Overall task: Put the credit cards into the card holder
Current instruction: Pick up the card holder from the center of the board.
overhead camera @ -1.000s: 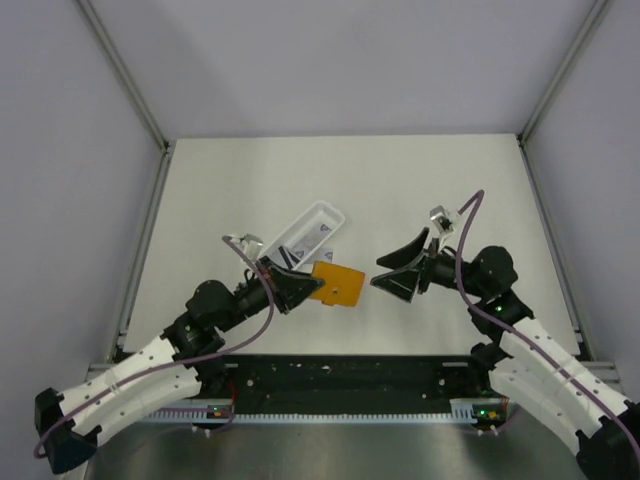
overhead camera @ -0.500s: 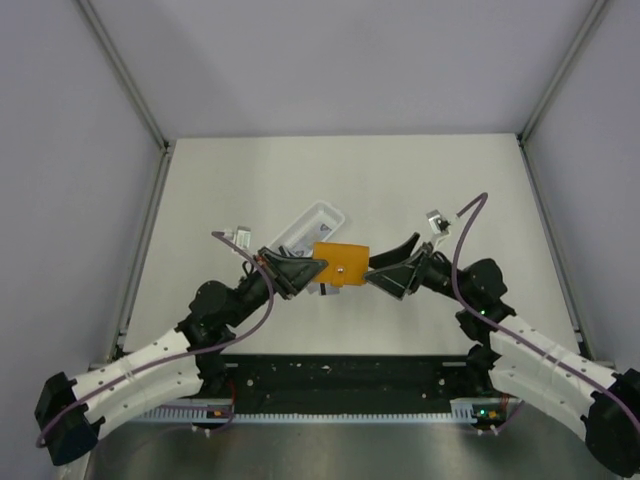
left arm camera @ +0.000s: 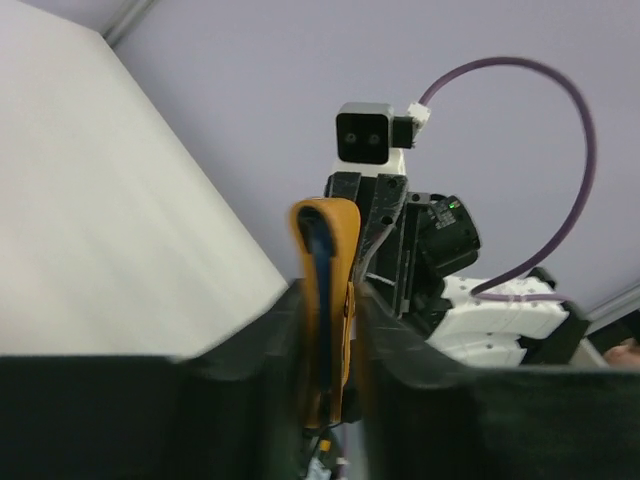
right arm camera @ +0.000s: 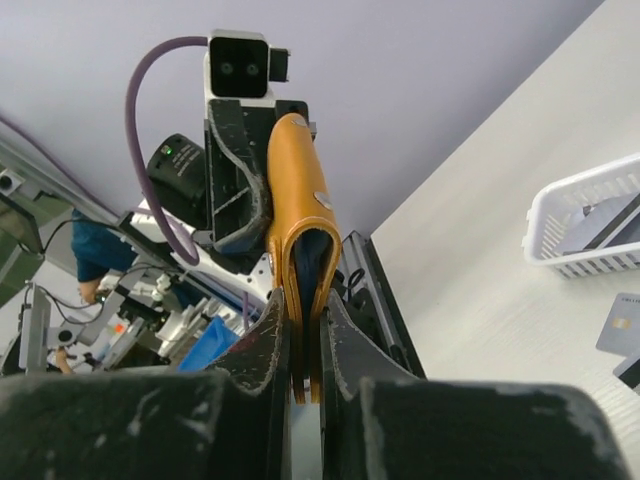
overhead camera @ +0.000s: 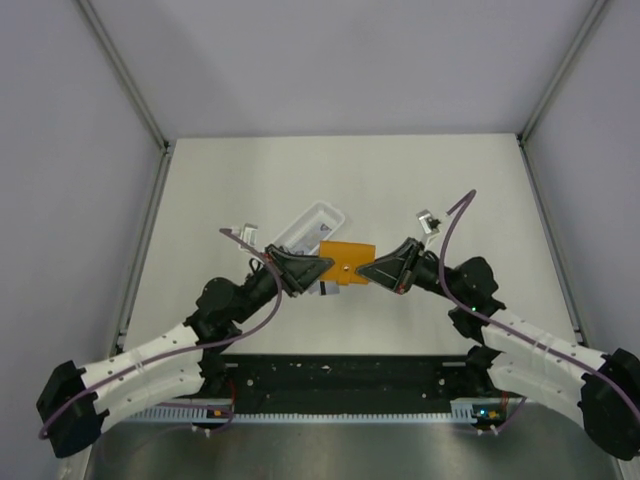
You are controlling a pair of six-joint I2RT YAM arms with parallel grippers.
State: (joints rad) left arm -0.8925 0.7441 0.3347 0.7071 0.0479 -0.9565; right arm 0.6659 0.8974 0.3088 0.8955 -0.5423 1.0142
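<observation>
White tray (overhead camera: pixel 326 208) just beyond card holder (overhead camera: pixel 346 262)

Place: a robot test cell inside a lab or workshop.
Enclosure: plain grey panels (overhead camera: pixel 350 60) rise beyond and to both sides of the left claw (overhead camera: pixel 322 266) and the right claw (overhead camera: pixel 365 274), joined by bare metal frame bars (overhead camera: pixel 125 78).
Work surface: a bare white table (overhead camera: pixel 430 180) lies under the claws, edged by those bars.
Mounting: a black rail (overhead camera: pixel 350 375) runs behind the claws, where both arms start.
Wiring: loose purple cables (left arm camera: pixel 505 62) loop to a small camera (left arm camera: pixel 365 135) just behind each claw.
Beyond the cell: past the right claw's tips, its wrist view shows a blurred room crowded with equipment, among it a blue object (right arm camera: pixel 208 345).
</observation>
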